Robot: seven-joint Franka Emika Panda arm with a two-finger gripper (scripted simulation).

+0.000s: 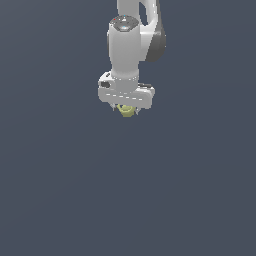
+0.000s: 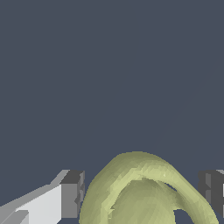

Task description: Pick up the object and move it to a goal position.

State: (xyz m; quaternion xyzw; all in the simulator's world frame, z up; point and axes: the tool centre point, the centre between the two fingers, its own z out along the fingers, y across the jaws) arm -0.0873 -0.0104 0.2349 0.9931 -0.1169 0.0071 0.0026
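Observation:
The object (image 1: pixel 127 111) is a small yellow-green lumpy thing sitting directly under the white hand in the exterior view. My gripper (image 1: pixel 127 107) is open around it, and its short fingers are mostly hidden by the hand. In the wrist view the object (image 2: pixel 135 175) fills the space between the two dark finger pads (image 2: pixel 72 194), but my gripper (image 2: pixel 142 194) does not hold it yet. The object's lower part runs out of the wrist view.
Only a flat dark blue-grey ground (image 1: pixel 190 190) shows around the arm in both views. The white arm (image 1: pixel 131 40) comes down from the exterior view's top middle. No goal marker or other object is in view.

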